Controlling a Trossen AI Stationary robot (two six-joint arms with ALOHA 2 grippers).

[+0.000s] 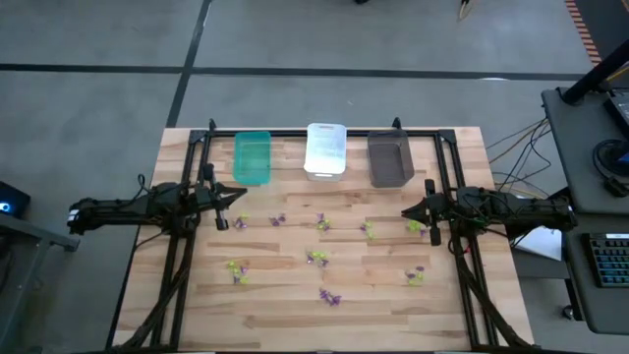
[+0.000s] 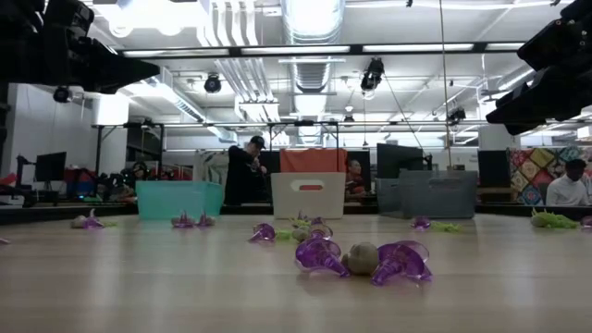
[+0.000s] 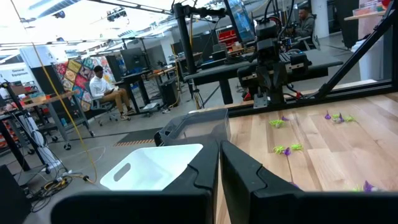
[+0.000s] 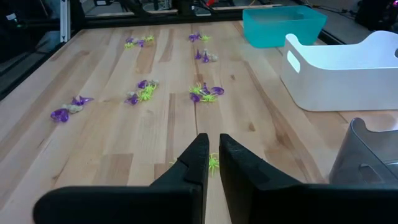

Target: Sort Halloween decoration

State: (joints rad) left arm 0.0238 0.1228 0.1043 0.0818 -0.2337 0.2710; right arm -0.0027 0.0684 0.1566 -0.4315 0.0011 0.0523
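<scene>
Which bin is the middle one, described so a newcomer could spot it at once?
Start at the far edge of the wooden table, where three bins stand in a row. The white bin is the middle one, with the green bin on its left and the dark grey bin on its right. It alone is white, with a handle slot in its end wall.

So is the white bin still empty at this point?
Empty, as far as visible: the white bin shows a bare interior; the trinkets lie on the table.

This is a robotics lab or workshop: bare ceiling pipes and strip lights at the top of the low view, desks with monitors, and seated people working behind.
</scene>
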